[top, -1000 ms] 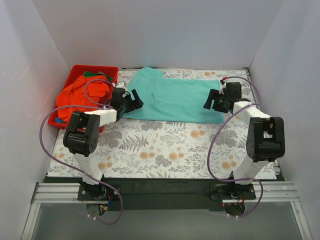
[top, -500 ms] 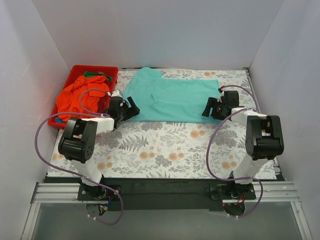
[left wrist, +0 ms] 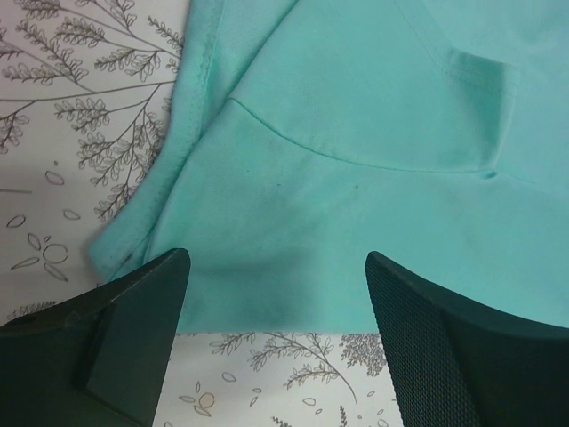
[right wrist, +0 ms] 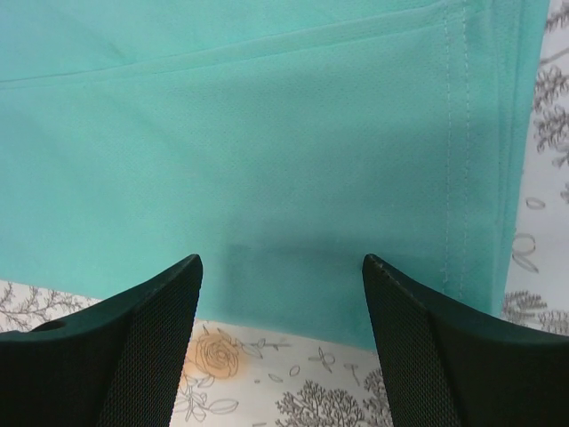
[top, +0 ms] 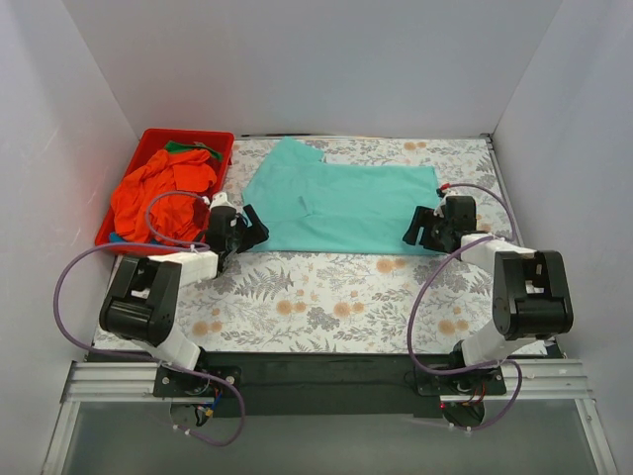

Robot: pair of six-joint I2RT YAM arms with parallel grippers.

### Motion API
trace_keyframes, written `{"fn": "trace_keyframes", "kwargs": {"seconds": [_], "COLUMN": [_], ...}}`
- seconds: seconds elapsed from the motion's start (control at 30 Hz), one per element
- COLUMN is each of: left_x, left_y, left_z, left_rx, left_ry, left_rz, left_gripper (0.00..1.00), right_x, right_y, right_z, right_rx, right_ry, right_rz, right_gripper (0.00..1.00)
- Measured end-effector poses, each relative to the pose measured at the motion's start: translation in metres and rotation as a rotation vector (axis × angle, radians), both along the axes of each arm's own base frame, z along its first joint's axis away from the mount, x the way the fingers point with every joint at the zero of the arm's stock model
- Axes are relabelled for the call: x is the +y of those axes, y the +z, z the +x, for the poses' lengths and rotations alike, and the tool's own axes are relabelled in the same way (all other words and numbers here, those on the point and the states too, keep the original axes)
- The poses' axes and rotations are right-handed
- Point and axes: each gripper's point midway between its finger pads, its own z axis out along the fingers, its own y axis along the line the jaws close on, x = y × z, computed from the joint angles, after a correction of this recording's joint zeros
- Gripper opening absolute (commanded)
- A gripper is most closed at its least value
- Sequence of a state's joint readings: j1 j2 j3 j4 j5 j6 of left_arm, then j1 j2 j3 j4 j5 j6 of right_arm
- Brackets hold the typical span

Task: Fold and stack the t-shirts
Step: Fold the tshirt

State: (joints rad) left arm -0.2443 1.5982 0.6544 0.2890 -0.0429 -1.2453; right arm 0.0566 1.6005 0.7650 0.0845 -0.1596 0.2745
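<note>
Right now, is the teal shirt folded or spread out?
Partly folded: the teal t-shirt lies flat, one layer lapped over another.

The top camera is fixed high behind the arm bases and looks down and forward over the whole table [top: 326, 287]. The left wrist camera sits behind the left gripper [left wrist: 276, 267] and looks down from very near on the near left corner of the teal t-shirt [left wrist: 356, 133]. The right wrist camera, behind the right gripper [right wrist: 282, 267], sees the near right corner, equally close. The top view shows both corners too.
</note>
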Motion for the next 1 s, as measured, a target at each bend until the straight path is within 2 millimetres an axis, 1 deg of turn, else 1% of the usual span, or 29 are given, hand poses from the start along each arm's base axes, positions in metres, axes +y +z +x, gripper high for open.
{"fn": "trace_keyframes", "kwargs": {"seconds": [0.17, 0.37, 0.5, 0.57, 0.67, 0.8, 0.9, 1.0], "left_x": [0.004, 0.007, 0.008, 0.008, 0.006, -0.002, -0.019, -0.045], "left_y": [0.005, 0.021, 0.043, 0.056, 0.066, 0.067, 0.066, 0.068], "left_z": [-0.014, -0.029, -0.031, -0.03, -0.031, -0.029, -0.02, -0.003], "left_rx": [-0.004, -0.035, -0.087, -0.121, -0.148, -0.15, -0.145, -0.154], "left_ry": [0.008, 0.015, 0.019, 0.019, 0.012, -0.017, -0.063, -0.124], "left_rz": [-0.008, -0.028, -0.042, -0.05, -0.053, -0.046, -0.033, -0.018], "left_gripper": [0.79, 0.79, 0.79, 0.78, 0.78, 0.79, 0.78, 0.78], "right_x": [-0.002, 0.0, 0.002, 0.005, 0.013, 0.026, 0.039, 0.051], "right_y": [-0.001, 0.0, 0.003, 0.008, 0.026, 0.045, 0.053, 0.054], "right_z": [-0.023, -0.042, -0.057, -0.062, -0.061, -0.058, -0.051, -0.039], "right_rx": [0.005, 0.007, 0.017, 0.01, -0.044, -0.108, -0.141, -0.159], "right_ry": [-0.02, -0.019, -0.011, -0.004, 0.013, 0.046, 0.079, 0.107], "right_rz": [-0.01, -0.014, -0.017, -0.017, -0.009, 0.0, 0.008, 0.016], "right_gripper": [0.8, 0.8, 0.8, 0.8, 0.8, 0.8, 0.8, 0.8]}}
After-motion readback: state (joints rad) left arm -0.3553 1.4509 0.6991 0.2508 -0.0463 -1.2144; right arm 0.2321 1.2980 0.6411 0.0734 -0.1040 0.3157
